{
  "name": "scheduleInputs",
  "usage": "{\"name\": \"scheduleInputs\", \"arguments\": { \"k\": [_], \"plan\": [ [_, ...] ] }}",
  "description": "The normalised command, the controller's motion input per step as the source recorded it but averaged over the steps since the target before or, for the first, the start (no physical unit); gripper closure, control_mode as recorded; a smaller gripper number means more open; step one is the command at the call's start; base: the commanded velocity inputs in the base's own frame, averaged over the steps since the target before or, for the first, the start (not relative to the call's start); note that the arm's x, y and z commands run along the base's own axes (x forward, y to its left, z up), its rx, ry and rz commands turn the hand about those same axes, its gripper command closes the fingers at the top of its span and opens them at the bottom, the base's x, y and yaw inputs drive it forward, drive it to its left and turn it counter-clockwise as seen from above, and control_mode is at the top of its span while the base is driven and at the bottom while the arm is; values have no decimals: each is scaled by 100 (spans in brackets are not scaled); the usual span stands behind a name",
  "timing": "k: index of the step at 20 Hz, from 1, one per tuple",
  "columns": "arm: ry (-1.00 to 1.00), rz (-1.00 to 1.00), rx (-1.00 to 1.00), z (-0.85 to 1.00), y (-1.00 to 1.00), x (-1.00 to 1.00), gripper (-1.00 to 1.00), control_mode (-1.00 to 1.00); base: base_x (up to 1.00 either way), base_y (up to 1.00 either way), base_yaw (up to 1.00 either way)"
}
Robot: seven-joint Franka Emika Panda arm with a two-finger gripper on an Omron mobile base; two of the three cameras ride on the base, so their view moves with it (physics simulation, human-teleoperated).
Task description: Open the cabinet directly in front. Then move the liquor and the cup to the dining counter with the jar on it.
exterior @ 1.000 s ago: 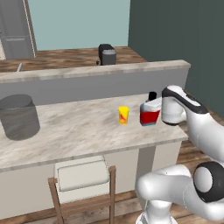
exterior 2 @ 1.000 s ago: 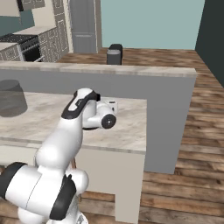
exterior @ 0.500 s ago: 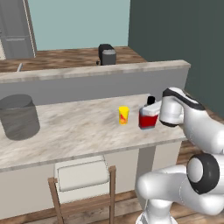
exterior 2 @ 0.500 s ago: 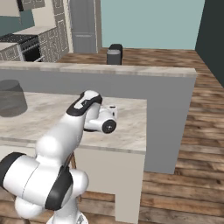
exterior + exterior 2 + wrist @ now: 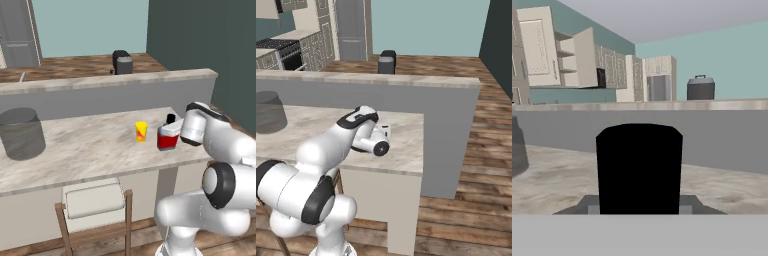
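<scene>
- The jaws are clenching around the small squat pale bottle of liquor with the wide red label and black cap. They are reaching it sideways from the robot's side, above the top of the bench.
- The liquor is standing upright, with its long axis vertical. Its black cap is sitting dead centre in the hand view, straight ahead of the jaws and close in.
- The bottle is sitting near the front right end of the long beige-grey marbled dining bench, in front of the raised grey back ledge. Its base is looking level with the slab, though I cannot tell whether it is resting there or hanging just above.
- The small yellow cup with the red-orange mark is standing just beside the bottle, on the side away from the arm. It is near the bottle but not touching it.
- The large smoky-grey translucent jar is standing well apart, at the far left end of the same bench.
- The beige wall cabinet is showing far off in the hand view with a door swung open.
- Judging from this, the placing step is nearly finished. The coming move is likely a release and a straight pull-back toward the robot, away from the cup. Any sideways sweep toward the cup is risking a knock.
</scene>
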Motion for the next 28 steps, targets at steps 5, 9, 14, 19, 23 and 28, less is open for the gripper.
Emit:
{"name": "scheduleInputs", "arguments": {
  "k": [5, 9, 14, 19, 23, 28],
  "plan": [
    [0, 0, 0, -6, 0, 13, 100, -100, 0, 0, 0],
    [0, 0, 0, -18, 0, 17, 100, -100, 0, 0, 0],
    [0, 0, 0, -27, 0, 19, 100, -100, 0, 0, 0],
    [0, 0, 0, -25, 0, 17, 100, -100, 0, 0, 0],
    [0, 0, 0, -28, 0, 17, 100, -100, 0, 0, 0],
    [0, 0, 0, -24, 0, 19, 100, -100, 0, 0, 0]
  ]
}}
